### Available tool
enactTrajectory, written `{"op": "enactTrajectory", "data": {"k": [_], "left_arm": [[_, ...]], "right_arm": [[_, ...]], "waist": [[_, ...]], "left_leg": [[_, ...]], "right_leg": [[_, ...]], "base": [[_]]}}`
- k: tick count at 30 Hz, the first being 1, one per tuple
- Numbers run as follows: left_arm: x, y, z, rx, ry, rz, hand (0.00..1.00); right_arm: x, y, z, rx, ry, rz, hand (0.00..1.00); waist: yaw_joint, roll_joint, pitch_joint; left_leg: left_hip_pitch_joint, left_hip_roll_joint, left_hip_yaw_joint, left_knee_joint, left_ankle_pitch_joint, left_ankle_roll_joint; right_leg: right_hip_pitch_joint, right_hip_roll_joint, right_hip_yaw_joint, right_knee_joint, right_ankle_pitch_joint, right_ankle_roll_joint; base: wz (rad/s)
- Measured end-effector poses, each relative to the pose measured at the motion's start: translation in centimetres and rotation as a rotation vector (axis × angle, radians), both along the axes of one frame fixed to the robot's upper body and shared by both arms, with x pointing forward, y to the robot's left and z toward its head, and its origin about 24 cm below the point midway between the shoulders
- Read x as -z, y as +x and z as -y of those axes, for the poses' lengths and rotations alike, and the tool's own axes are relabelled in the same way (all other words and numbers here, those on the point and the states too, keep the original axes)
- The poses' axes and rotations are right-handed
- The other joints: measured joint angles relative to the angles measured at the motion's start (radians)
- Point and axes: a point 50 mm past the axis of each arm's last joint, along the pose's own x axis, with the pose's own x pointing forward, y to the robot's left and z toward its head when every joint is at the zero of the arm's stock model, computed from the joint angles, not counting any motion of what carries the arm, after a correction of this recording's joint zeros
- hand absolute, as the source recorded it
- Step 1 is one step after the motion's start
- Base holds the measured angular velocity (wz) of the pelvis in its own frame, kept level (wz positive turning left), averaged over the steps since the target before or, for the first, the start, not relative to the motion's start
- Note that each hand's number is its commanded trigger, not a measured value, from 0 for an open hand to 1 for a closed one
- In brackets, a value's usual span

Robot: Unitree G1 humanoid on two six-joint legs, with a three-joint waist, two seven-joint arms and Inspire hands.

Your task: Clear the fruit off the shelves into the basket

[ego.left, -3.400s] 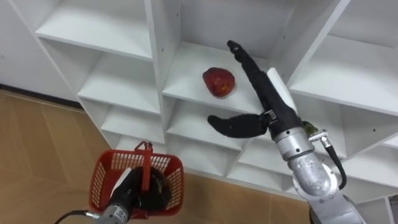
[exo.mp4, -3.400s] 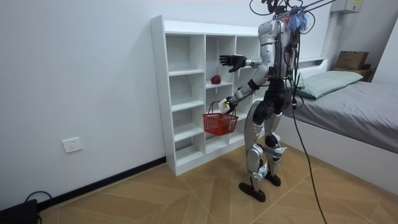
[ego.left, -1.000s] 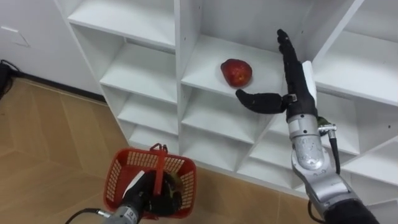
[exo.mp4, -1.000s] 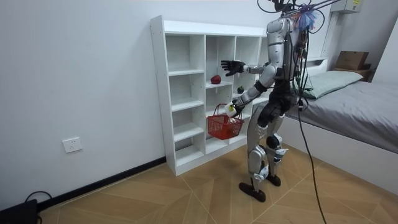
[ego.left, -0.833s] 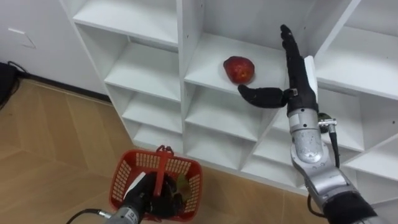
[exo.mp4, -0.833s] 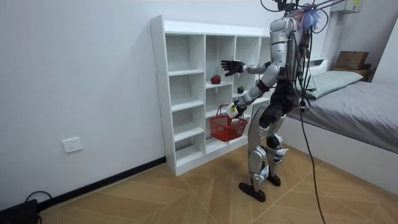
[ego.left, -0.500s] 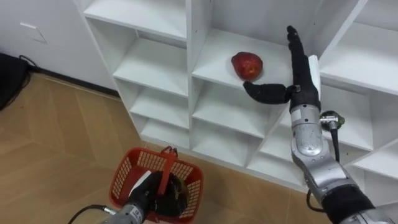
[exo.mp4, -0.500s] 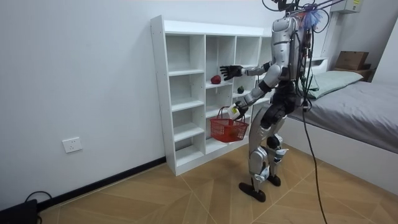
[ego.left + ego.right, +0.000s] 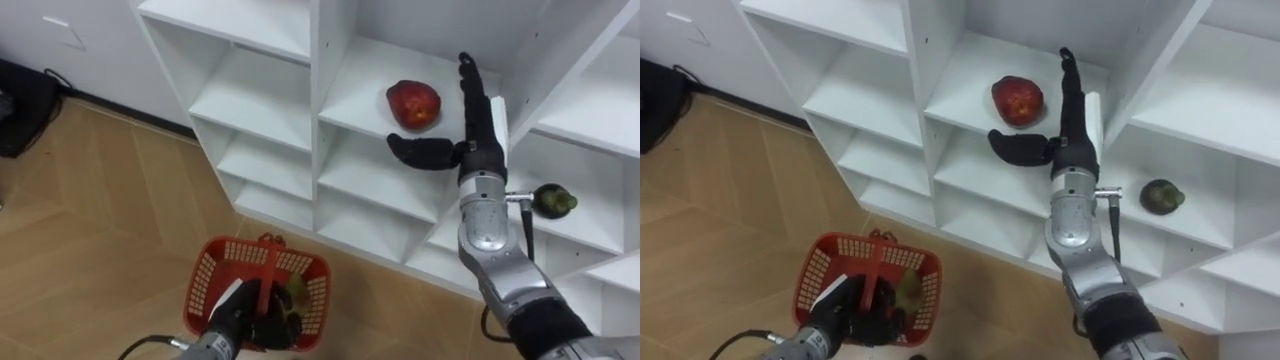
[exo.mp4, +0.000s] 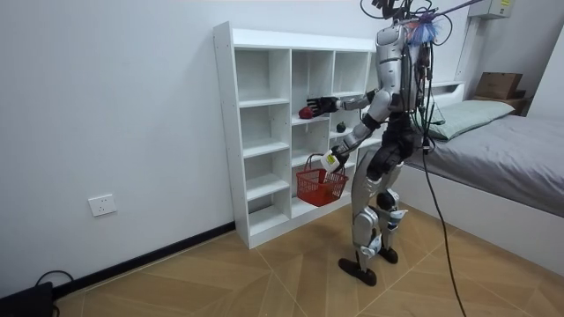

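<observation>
In the upper centre of the left eye view, a red fruit [image 9: 413,104] lies on a shelf board [image 9: 352,88] of the white closet [image 9: 333,45]. The right hand [image 9: 481,142] is in the same compartment, just right of the fruit. Its fingers are straight and point toward the back wall, its thumb is splayed leftward below the fruit, and it holds nothing. Whether the thumb touches the fruit cannot be told.

A dark green fruit [image 9: 549,200] sits in the next compartment, at the right edge of the frame. At lower centre-left, the left hand [image 9: 238,314] is curled round the handle of a red basket [image 9: 302,262]. The basket hangs over the wooden floor [image 9: 90,210] in front of the lower shelves, and a pale green item [image 9: 295,292] lies partly hidden inside it.

The step in hand appears to be the reach for the red fruit, with the grasp not yet made. The next move probably calls for the palm to shift leftward against the fruit and the fingers to wrap it. The hand would then lift, draw back over the shelf's front edge and come down to the basket.

A slanting side panel [image 9: 548,55] stands close behind the hand, so there is little room on that side. Bare board lies left of the fruit as far as the divider, and a round fruit nudged that way could roll out of reach.
</observation>
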Motion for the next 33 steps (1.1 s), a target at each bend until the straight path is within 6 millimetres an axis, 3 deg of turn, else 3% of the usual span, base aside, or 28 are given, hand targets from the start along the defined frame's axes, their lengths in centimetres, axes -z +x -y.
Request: {"op": "enactTrajectory", "data": {"k": [5, 9, 15, 33], "left_arm": [[0.0, 0.0, 0.1, -0.012, 0.004, 0.004, 1.0], [0.1, 0.0, -0.2, -0.032, 0.02, 0.004, 1.0], [0.1, 0.0, -0.3, -0.04, 0.022, 0.002, 1.0], [0.3, -0.1, -0.5, -0.061, 0.025, -0.008, 1.0]], "right_arm": [[-0.1, -0.3, -1.1, -0.017, 0.04, 0.018, 0.0], [1.0, -1.5, -1.0, -0.012, 0.051, -0.01, 0.0], [1.0, -1.7, -1.0, -0.014, 0.048, -0.003, 0.0], [1.1, -1.7, -0.6, 0.035, 0.044, 0.004, 0.0]], "waist": [[-0.019, 0.0, -0.0002], [-0.028, 0.004, -0.002], [-0.039, 0.022, -0.0112], [-0.029, 0.018, -0.0086]], "left_leg": [[0.002, 0.0, 0.005, -0.012, 0.0, 0.0], [0.0, 0.002, 0.02, -0.014, -0.001, 0.0], [0.003, 0.003, 0.024, -0.015, -0.003, 0.001], [0.008, 0.001, 0.031, -0.015, -0.003, 0.002]], "right_leg": [[-0.001, 0.0, -0.001, -0.002, -0.007, 0.001], [-0.001, 0.0, -0.001, -0.007, -0.008, 0.001], [-0.001, 0.0, 0.003, -0.005, -0.008, 0.001], [0.002, 0.0, 0.025, -0.001, -0.011, 0.005]], "base": [[0.03], [0.0], [-0.01], [0.0]]}}
